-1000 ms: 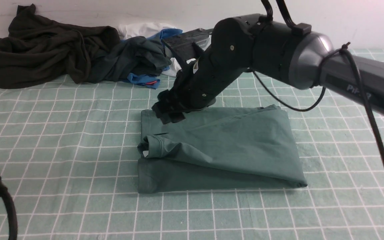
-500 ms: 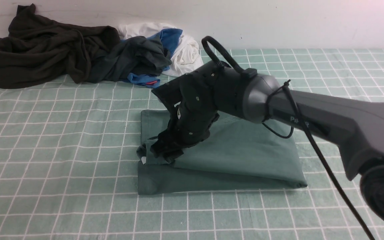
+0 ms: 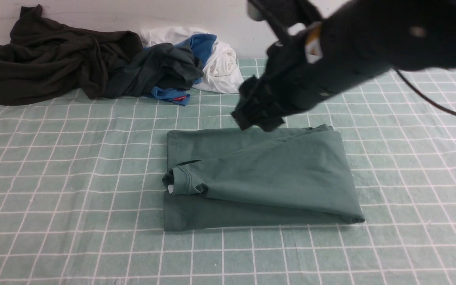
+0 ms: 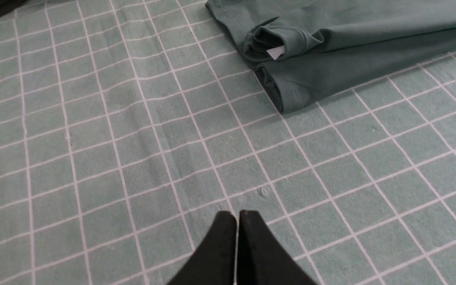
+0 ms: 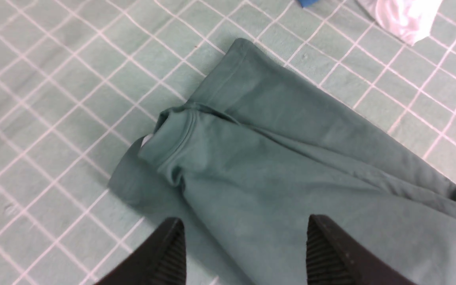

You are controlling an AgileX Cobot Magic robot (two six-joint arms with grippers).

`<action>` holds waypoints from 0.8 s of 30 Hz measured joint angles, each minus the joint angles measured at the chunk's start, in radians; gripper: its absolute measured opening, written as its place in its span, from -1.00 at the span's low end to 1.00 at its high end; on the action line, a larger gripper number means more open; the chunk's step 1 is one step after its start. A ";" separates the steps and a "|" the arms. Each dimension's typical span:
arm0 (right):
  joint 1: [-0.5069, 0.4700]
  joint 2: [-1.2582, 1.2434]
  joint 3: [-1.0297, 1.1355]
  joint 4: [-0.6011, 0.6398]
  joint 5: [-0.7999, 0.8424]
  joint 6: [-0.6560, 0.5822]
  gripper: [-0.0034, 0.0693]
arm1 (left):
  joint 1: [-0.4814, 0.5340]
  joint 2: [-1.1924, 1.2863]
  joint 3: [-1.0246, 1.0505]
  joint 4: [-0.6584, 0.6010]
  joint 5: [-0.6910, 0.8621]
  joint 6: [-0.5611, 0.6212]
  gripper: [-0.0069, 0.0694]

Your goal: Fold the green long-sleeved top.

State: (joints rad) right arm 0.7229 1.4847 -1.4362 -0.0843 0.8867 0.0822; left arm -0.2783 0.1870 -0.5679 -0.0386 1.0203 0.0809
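Observation:
The green long-sleeved top (image 3: 259, 178) lies folded into a rough rectangle in the middle of the table, its collar with a white tag at the left edge. It also shows in the left wrist view (image 4: 331, 43) and the right wrist view (image 5: 275, 158). My right gripper (image 3: 257, 120) is open and empty, raised above the top's far edge; in its wrist view (image 5: 244, 229) the jaws stand wide apart over the cloth. My left gripper (image 4: 236, 215) is shut and empty, over bare tablecloth away from the top. It is out of the front view.
A green checked tablecloth (image 3: 73, 158) covers the table. At the back left lie a very dark olive-black garment (image 3: 50, 55) and a dark grey-green garment (image 3: 160, 67) with blue and white cloth (image 3: 216, 59). A wall stands behind.
My right gripper dropped onto the collar at the top's left edge, then rose and drew back to the right, open. The collar fold lies a little flatter. The left arm has left the front view.

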 joint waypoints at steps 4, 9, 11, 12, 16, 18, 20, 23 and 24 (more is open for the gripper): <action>0.000 -0.197 0.175 -0.002 -0.066 0.000 0.09 | 0.000 0.000 0.000 0.000 0.000 0.000 -0.83; 0.000 -0.503 0.422 -0.008 -0.158 0.000 -0.40 | 0.000 0.000 0.000 0.001 0.000 0.000 -0.83; 0.000 -0.596 0.488 -0.010 -0.168 0.000 -0.66 | 0.000 0.000 0.000 0.001 0.000 0.000 -0.83; 0.000 -0.638 0.515 -0.010 -0.172 0.000 -0.77 | 0.000 0.000 0.000 0.001 0.000 0.000 -0.83; 0.000 -0.768 0.587 -0.011 -0.193 0.000 -0.92 | 0.000 0.000 0.000 0.001 0.000 0.000 -0.83; 0.000 -0.839 0.624 -0.011 -0.211 0.000 -0.94 | 0.000 0.000 0.000 0.001 0.000 0.000 -0.83; 0.000 -0.896 0.650 -0.011 -0.209 0.000 -0.94 | 0.000 0.000 0.000 0.001 0.000 0.000 -0.83; 0.000 -0.944 0.662 -0.019 -0.192 0.000 -0.94 | 0.000 0.000 0.000 0.001 0.000 0.000 -0.83; 0.000 -0.968 0.661 -0.021 -0.178 0.000 -0.94 | 0.000 0.000 0.000 0.001 0.000 0.000 -0.83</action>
State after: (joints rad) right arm 0.7229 0.5166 -0.7748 -0.1055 0.7082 0.0822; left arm -0.2783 0.1870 -0.5679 -0.0379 1.0203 0.0811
